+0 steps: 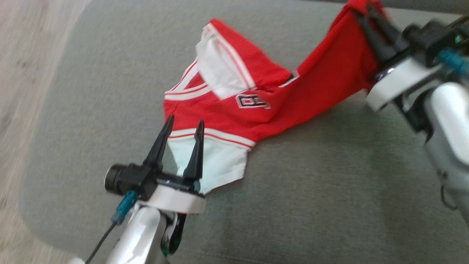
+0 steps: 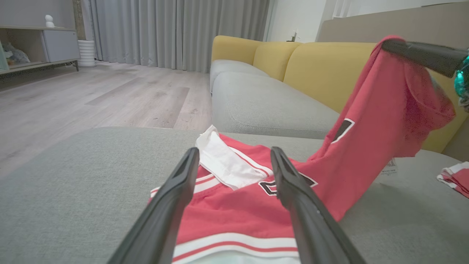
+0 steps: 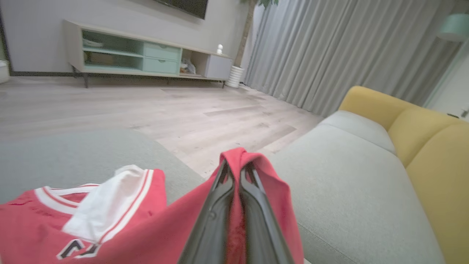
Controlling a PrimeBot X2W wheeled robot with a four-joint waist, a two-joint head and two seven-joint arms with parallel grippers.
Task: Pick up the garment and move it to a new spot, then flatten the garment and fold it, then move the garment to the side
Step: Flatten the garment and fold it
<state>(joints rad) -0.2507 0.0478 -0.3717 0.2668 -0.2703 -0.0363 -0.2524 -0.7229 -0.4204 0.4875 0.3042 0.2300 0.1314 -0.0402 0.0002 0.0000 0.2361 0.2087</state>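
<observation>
At the far left of the head view you have the wooden floor (image 1: 22, 73), then the grey sofa seat (image 1: 110, 73) that carries everything. Your left tool (image 1: 186, 119) sits at the lower left, its two fingers spread wide with nothing between them. They point over the garment (image 1: 234, 121), above its white panel (image 1: 220, 161). You cannot tell from the pictures whether the tips touch the cloth.

The bulk of the red garment lies crumpled on the middle of the seat. A white sleeve (image 1: 216, 69) is folded over its top, and black-and-white lettering (image 1: 253, 101) shows just right of that.

Further right, the red fabric lifts off the seat in a stretched band up to your right tool (image 1: 364, 13). In the right wrist view its fingers (image 3: 220, 205) are pressed together on an edge of the garment, with cloth draped over the tips. In the left wrist view a yellow backrest (image 2: 315, 69) stands behind, and a small red-and-white piece (image 2: 454, 178) lies at the far right of the seat.
</observation>
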